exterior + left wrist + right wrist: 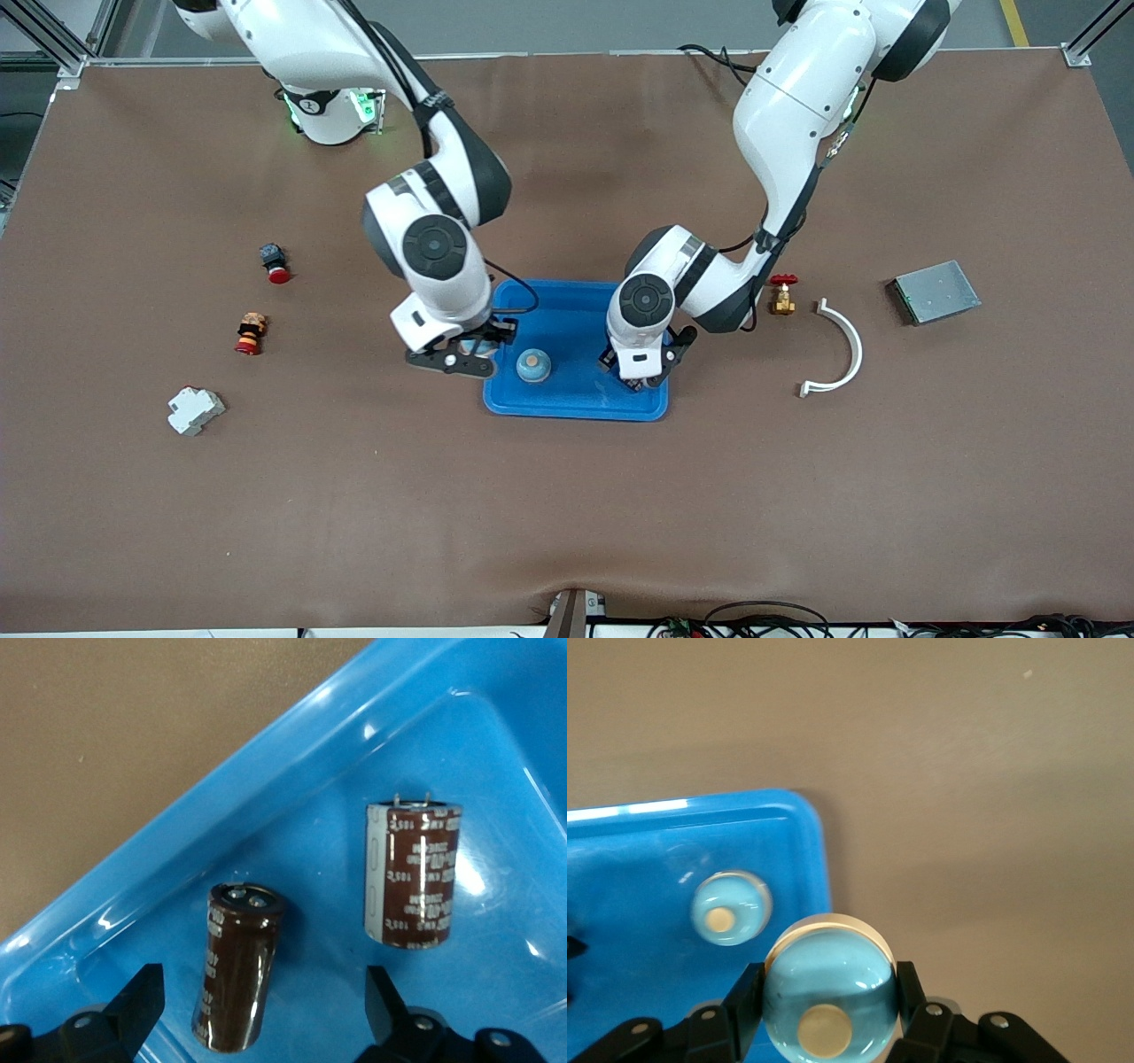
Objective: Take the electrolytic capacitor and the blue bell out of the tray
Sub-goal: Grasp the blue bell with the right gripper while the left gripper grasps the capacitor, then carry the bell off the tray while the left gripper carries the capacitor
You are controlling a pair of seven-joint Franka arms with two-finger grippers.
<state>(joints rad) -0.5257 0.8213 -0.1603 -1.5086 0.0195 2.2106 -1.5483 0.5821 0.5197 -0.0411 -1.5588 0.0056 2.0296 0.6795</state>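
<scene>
The right hand [824, 1010] pinches a blue bell [826, 997] over the edge of the blue tray [567, 310]. A second bell [534, 364] sits in the tray. The left hand [266, 1014] is spread over two capacitors [237, 967] lying in the tray, touching neither.
</scene>
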